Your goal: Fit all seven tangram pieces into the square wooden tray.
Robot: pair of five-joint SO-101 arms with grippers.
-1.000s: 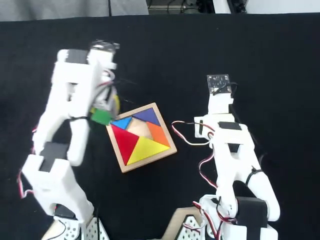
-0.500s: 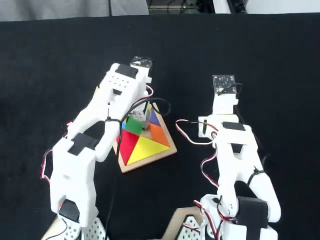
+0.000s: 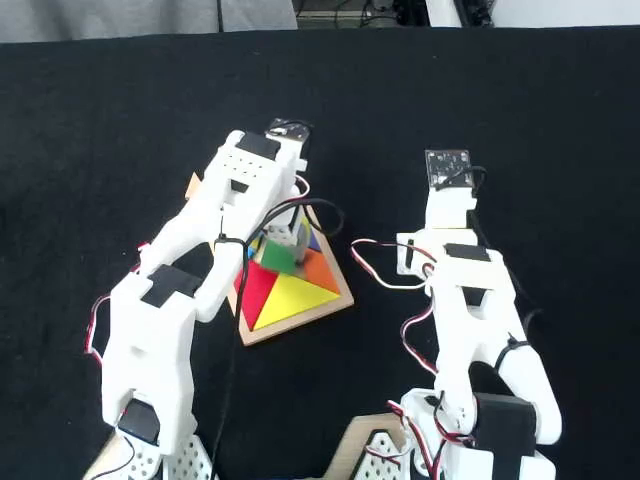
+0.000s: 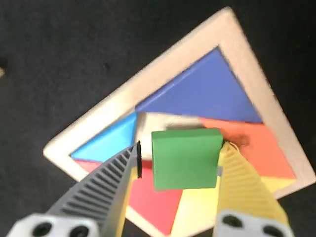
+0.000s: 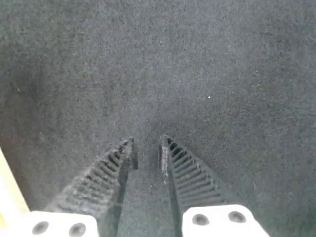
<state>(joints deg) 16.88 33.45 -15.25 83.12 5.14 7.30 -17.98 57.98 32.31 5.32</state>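
The high camera is looking steeply down over the black surface (image 3: pixel 520 100), with the arm bases (image 3: pixel 440 450) at 6 o'clock. The left wrist camera is peering closely past the left claw (image 4: pixel 180 148) onto the tray (image 4: pixel 148 84), which the high view is also covering, while the right wrist camera is facing the surface just beyond the right claw (image 5: pixel 147 148).

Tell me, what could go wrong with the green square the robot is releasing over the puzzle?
1. The green square, being released by the left end effector, is going into the bare slot. If it is a little off, a corner may catch on the orange piece or the red piece and sit crooked.
2. Pushing down might slide the wooden tray on the black cloth.
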